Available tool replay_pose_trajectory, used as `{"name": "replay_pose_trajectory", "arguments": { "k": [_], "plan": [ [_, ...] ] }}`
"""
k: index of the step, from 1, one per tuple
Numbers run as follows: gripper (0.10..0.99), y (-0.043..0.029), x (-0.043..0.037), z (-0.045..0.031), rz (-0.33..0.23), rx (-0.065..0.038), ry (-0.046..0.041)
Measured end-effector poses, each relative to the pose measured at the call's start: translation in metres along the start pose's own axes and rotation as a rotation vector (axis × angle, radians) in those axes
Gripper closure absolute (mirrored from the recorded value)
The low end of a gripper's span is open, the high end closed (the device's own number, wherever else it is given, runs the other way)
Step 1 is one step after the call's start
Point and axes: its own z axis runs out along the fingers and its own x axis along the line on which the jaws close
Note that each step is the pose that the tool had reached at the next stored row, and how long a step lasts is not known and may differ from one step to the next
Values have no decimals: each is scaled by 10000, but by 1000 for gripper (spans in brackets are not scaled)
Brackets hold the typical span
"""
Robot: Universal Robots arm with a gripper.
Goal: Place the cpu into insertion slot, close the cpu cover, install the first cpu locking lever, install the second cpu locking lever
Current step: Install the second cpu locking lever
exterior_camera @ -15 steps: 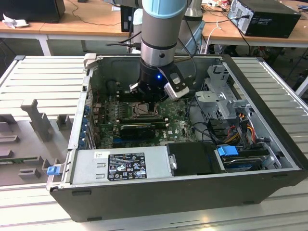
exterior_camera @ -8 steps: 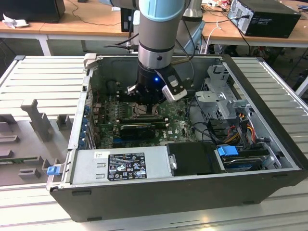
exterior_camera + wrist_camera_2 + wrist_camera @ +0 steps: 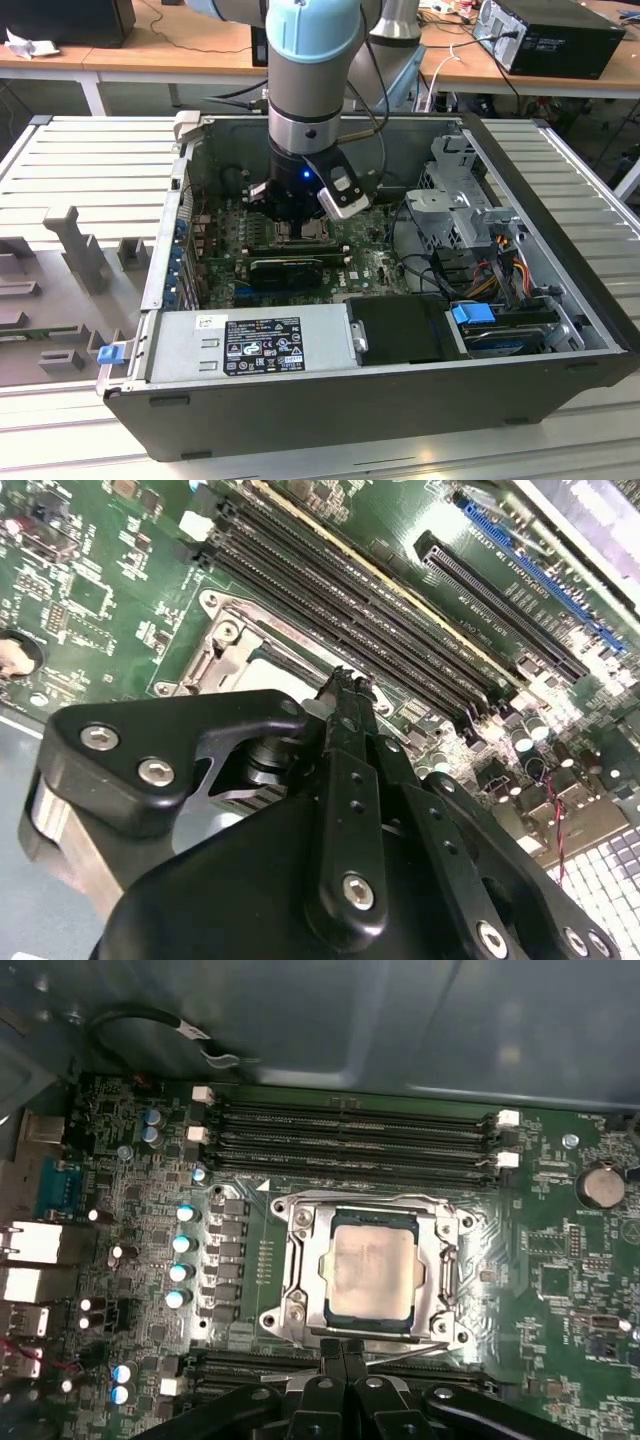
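The cpu (image 3: pixel 372 1272), a pale silver square, lies in the insertion slot (image 3: pixel 298 1260) on the green board. The grey cpu cover (image 3: pixel 443 1260) lies flat around it, framing the chip. My gripper (image 3: pixel 345 1352) is shut, its two black fingertips pressed together at the slot's edge beside a bank of memory slots. A thin metal locking lever (image 3: pixel 405 1351) runs sideways from the fingertips along that edge; whether they grip it I cannot tell. In the second wrist view the fingertips (image 3: pixel 345 685) sit over the slot's metal surround (image 3: pixel 222 650). In the exterior view the gripper (image 3: pixel 298 215) hangs low inside the case over the slot (image 3: pixel 300 234).
Long black memory slots (image 3: pixel 350 1138) run beside the socket. Capacitors (image 3: pixel 182 1245) line another side. A black expansion card (image 3: pixel 288 268) lies just in front of the socket. The power supply (image 3: pixel 250 345), drive cage (image 3: pixel 455 215) and cables (image 3: pixel 500 265) crowd the open case.
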Motion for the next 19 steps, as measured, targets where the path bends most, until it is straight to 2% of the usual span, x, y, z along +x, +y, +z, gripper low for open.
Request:
{"name": "replay_pose_trajectory", "arguments": {
  "k": [4, 9, 11, 14, 17, 19],
  "plan": [
    [980, -11, 55, 30, -13, -212, -14],
    [980, -116, 130, 22, -16, -354, -26],
    [980, -155, 151, 18, -19, -477, -35],
    [980, -177, 200, 22, -23, -656, -53],
    [980, -186, 264, 70, -33, -902, -77],
    [980, -191, 284, 120, -33, -943, -80]
  ]
}}
